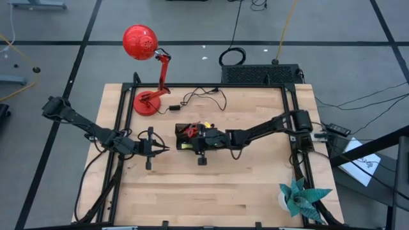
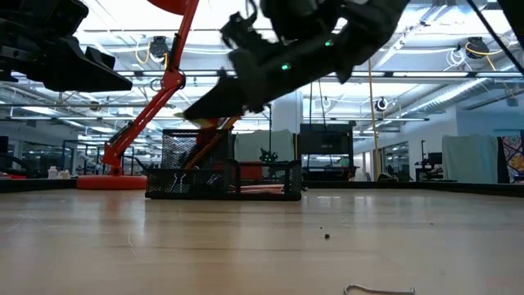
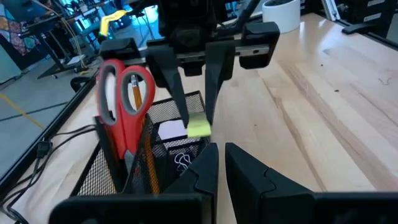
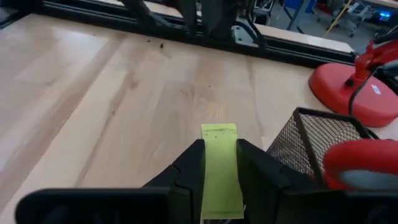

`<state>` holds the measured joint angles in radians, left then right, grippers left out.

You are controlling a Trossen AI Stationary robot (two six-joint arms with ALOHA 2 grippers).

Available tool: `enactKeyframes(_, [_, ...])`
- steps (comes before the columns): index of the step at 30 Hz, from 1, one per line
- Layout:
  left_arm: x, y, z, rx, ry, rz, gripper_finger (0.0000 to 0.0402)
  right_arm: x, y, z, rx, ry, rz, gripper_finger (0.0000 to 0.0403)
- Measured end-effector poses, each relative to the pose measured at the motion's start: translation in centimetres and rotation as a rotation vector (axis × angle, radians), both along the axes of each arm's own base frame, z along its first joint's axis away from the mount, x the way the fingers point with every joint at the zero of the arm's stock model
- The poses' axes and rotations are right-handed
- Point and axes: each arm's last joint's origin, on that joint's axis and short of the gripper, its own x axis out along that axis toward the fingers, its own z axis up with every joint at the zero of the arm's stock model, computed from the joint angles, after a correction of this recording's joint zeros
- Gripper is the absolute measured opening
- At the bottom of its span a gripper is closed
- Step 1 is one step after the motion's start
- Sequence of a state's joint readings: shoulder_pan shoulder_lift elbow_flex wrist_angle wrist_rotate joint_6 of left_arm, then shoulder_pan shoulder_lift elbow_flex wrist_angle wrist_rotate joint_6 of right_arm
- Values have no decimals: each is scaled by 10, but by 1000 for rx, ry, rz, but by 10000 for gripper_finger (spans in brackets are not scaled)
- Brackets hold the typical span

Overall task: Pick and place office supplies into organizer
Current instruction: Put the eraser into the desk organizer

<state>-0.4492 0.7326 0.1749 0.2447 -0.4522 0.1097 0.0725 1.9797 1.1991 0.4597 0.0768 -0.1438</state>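
Observation:
The organizer (image 1: pixel 185 136) is a black mesh tray at the table's middle. Its tall compartment holds the red-handled scissors (image 3: pixel 124 106) and orange pencils (image 3: pixel 148 158), standing upright. A pale sticky-note pad (image 3: pixel 168 130) lies in its low section. My right gripper (image 3: pixel 196 121) hangs over that low section, shut on the small yellow-green piece (image 3: pixel 199 128). My left gripper (image 1: pixel 165 148) waits shut just left of the organizer, touching nothing. My right gripper pinches the yellow-green piece (image 4: pixel 219 163) between its two fingers (image 3: pixel 179 99). The piece's free end (image 4: pixel 219 132) sticks out past the fingertips. The fingers slant down from the table's right side. The piece is lifted clear above the organizer's low section.
The red desk lamp stands on its base (image 1: pixel 146 102) at the far left, with a cable (image 1: pixel 201 96) lying beside it. A black box with cables (image 1: pixel 259 73) sits past the far edge. The teal paper plant (image 1: pixel 300 197) occupies the near right corner. Bare wood spreads along the near side.

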Motion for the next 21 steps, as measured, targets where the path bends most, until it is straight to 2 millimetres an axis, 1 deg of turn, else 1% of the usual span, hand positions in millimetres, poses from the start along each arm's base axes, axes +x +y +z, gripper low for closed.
enactKeyframes(4, [0, 0, 0, 1, 2, 0, 37, 16, -2, -4, -5, -12, -9, 77])
enactKeyframes(8, [0, 0, -1, -4, 6, 2, 37, 27, -5, -14, -17, 23, -16, 77])
enactKeyframes(15, [0, 0, -1, -6, 8, 3, 37, 28, -4, -25, -116, 47, -130, 77])
enactKeyframes(21, [0, 0, -1, -6, 8, 3, 37, 25, 9, -28, -242, 75, -168, 77])
